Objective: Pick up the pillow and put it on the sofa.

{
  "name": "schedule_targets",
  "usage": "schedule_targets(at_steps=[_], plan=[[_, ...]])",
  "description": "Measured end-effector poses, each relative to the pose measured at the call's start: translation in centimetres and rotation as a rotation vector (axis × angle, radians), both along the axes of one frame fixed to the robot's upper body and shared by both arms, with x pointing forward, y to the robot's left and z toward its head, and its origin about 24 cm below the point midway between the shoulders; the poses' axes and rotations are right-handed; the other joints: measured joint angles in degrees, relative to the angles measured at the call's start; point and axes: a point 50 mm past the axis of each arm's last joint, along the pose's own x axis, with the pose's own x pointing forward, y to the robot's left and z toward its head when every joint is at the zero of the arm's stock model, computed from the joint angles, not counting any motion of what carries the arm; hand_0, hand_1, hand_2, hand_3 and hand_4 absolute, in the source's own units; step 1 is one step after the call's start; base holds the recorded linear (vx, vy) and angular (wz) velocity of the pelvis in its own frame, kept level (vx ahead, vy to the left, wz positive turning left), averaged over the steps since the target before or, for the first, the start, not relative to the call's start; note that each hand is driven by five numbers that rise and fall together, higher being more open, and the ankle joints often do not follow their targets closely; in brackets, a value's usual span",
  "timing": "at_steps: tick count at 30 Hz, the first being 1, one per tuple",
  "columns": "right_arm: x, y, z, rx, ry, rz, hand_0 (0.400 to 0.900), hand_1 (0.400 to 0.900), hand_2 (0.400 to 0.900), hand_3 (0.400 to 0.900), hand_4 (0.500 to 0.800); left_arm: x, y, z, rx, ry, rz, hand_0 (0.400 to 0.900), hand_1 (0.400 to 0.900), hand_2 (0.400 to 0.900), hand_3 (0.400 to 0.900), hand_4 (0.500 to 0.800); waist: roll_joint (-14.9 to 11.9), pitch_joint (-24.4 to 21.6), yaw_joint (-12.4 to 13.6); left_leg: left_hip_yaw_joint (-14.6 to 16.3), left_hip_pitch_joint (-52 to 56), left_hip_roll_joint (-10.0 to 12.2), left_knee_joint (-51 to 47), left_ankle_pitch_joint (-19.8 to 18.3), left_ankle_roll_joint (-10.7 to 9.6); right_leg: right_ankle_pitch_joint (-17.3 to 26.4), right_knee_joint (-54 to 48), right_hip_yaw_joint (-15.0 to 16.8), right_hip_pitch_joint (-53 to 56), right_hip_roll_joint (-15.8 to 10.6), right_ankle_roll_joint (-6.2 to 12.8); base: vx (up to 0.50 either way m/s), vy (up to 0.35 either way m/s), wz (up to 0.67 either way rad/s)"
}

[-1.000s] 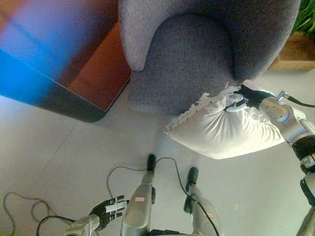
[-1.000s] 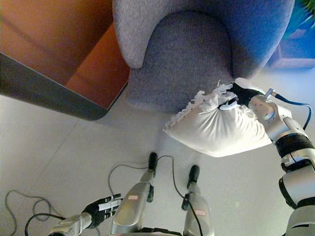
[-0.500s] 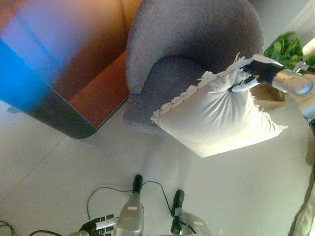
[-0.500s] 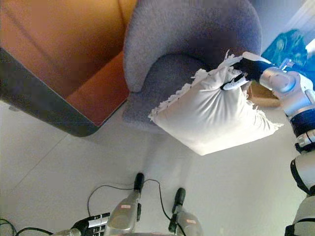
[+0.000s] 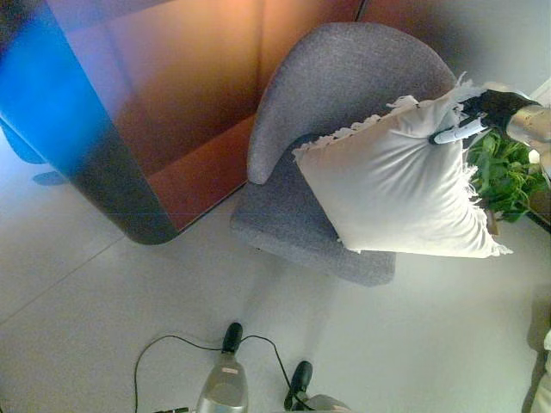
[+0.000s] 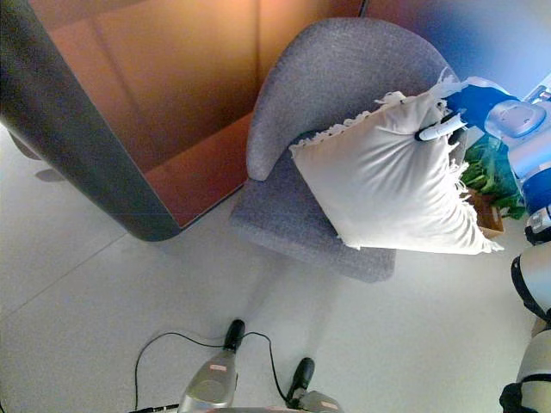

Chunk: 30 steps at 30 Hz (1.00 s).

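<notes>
A white pillow (image 5: 400, 185) with a fringed edge hangs in the air over the seat of a grey armchair (image 5: 336, 77). My right hand (image 5: 491, 110) is shut on the pillow's upper right corner, in front of the chair's backrest. The pillow hangs tilted, and its lower corner reaches past the seat's front right edge. The chair's seat (image 6: 275, 202) shows to the left of the pillow. My left hand is out of view.
A large orange-brown cabinet (image 5: 172, 103) with a dark rounded corner stands left of the chair. A green potted plant (image 5: 508, 172) sits to the right, behind the pillow. Pale floor (image 5: 103, 318) lies in front.
My right hand has lifted the pillow up and carried it over the armchair's seat. The camera has tilted up, and the left hand has dropped out of view.
</notes>
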Motion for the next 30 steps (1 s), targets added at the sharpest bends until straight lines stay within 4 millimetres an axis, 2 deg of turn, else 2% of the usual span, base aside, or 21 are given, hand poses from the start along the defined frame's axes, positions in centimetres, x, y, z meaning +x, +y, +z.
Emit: schedule_targets(at_steps=[1,5,11,18,30], plan=[[-0.1,-0.2,0.0,0.004,0.007,-0.021,0.900,0.900,0.900,0.900,0.800,-0.1,0.0,0.0,-0.001,0.004,0.001,0.900,0.900,0.900,0.900,0.800,0.00,-0.01,0.23,-0.06,-0.01,-0.02,0.00,0.03,-0.01,-0.01,0.00,-0.04,0.02,0.00,0.00,0.02,0.020,0.08],[-0.6,-1.6,-0.7,0.040,0.040,-0.117,0.900,0.900,0.900,0.900,0.800,-0.2,-0.1,-0.1,-0.003,0.018,-0.014,0.900,0.900,0.900,0.900,0.800,-0.01,-0.11,0.94,-0.82,-0.06,-0.16,0.00,0.15,0.01,-0.17,0.00,-0.87,0.41,-0.05,0.06,0.00,-0.016,0.04],[-0.8,-2.3,-0.6,0.071,0.040,-0.171,0.900,0.900,0.900,0.900,0.800,-0.4,-0.1,-0.1,-0.001,0.027,-0.019,0.900,0.900,0.900,0.900,0.800,-0.46,-0.70,0.90,-0.90,-0.09,-0.06,0.00,0.15,-0.08,-0.23,0.00,-0.94,0.39,0.05,-0.01,-0.02,-0.034,-0.04],[-1.0,-2.8,-0.2,0.084,0.027,-0.195,0.900,0.900,0.900,0.900,0.800,-0.5,0.0,-0.1,0.004,0.035,-0.039,0.900,0.900,0.900,0.900,0.800,-1.61,-3.21,0.78,-0.65,-0.70,0.02,0.00,0.07,-0.14,-0.44,0.04,-0.71,-0.38,0.03,0.18,-0.04,0.003,-0.03],[-1.3,-3.2,-0.4,0.093,0.034,-0.210,0.900,0.900,0.900,0.900,0.800,-0.8,0.0,-0.1,0.003,0.038,-0.037,0.900,0.900,0.900,0.900,0.800,-0.49,-3.93,0.63,-0.34,-1.40,0.01,0.00,0.10,-0.11,-0.42,0.04,-0.37,-1.27,0.00,0.14,0.00,0.001,-0.01]])
